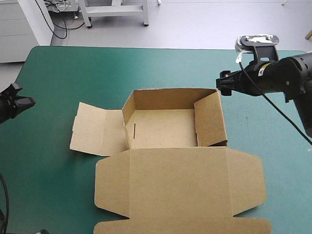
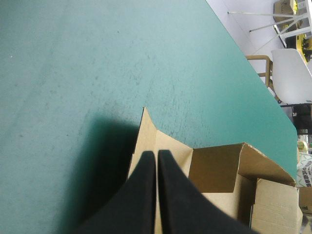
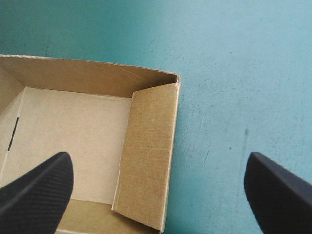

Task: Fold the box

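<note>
TWO HANDS, ONE UNFINISHED BOX. A brown box [image 1: 160, 128] sits half-formed in the middle of the teal-green surface [image 1: 59, 71], between the two hands. The right hand [image 3: 157, 163] hovers empty, its black fingers spread wide, at the tray's far corner. Ahead of it and between its fingers stands the right wall [image 3: 146, 156], a corrugated panel that leans a little inward and looks not yet tucked home.

The left hand [image 2: 156, 161] has its fingers pressed together into a point and grips nothing. It sits apart from the box, with the side flap [image 1: 93, 130] sticking out unfolded above the surface ahead of it. The lid [image 1: 178, 190], a broad sheet with rounded ears, lies flat on the side of the tray away from the right hand.

The board is matte, thin and creased along score lines. It is likely light and stiff, apt to hinge only at those creases and to slide on the smooth cover if pushed without a counter-hold. The side flap's free edge looks like the best place to take hold, lifting it about its crease while the other hand steadies a standing wall.
</note>
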{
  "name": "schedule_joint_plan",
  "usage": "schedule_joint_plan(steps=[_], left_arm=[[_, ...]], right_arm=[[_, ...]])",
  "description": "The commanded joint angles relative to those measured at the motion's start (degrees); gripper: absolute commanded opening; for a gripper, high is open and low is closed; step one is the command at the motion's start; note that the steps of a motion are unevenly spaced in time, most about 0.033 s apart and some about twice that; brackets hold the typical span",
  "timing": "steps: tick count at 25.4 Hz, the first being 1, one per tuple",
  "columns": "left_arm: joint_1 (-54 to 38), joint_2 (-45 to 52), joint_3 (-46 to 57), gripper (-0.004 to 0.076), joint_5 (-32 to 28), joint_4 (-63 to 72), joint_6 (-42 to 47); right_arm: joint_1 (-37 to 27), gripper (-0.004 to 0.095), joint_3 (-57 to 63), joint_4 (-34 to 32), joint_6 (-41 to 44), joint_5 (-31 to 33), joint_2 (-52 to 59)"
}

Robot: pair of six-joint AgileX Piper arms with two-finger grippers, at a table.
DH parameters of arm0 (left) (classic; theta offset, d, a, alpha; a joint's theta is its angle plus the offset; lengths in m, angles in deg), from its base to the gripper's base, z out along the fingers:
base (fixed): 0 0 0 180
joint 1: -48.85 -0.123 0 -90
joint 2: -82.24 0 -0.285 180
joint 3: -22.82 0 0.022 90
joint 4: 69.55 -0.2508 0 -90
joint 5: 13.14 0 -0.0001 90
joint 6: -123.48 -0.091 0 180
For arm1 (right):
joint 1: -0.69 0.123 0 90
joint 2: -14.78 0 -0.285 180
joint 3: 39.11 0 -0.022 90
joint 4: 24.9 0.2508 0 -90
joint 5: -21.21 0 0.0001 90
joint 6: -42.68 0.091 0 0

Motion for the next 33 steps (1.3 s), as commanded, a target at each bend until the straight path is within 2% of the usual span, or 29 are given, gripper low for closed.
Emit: schedule_joint_plan(steps=[1, 5, 18, 33], left_arm=[[-0.05, 2.17, -1.35, -0.0008, 0.15, 4.0, 0.01], [-0.05, 2.17, -1.35, -0.0008, 0.37, 4.23, 0.12], [-0.05, 2.17, -1.35, -0.0008, 0.57, 4.34, 0.12], [-0.05, 2.17, -1.35, -0.0008, 0.0, 4.34, 0.12]], right_arm=[[-0.24, 0.0876, 0.84, 0.03, 2.07, -2.53, 3.58], [-0.24, 0.0876, 2.85, 2.84, 2.76, -2.53, 1.46], [-0.24, 0.0875, 6.78, 2.63, 1.1, -2.53, -15.23], [-0.24, 0.0875, 6.9, 2.68, -0.04, -2.53, -20.9]])
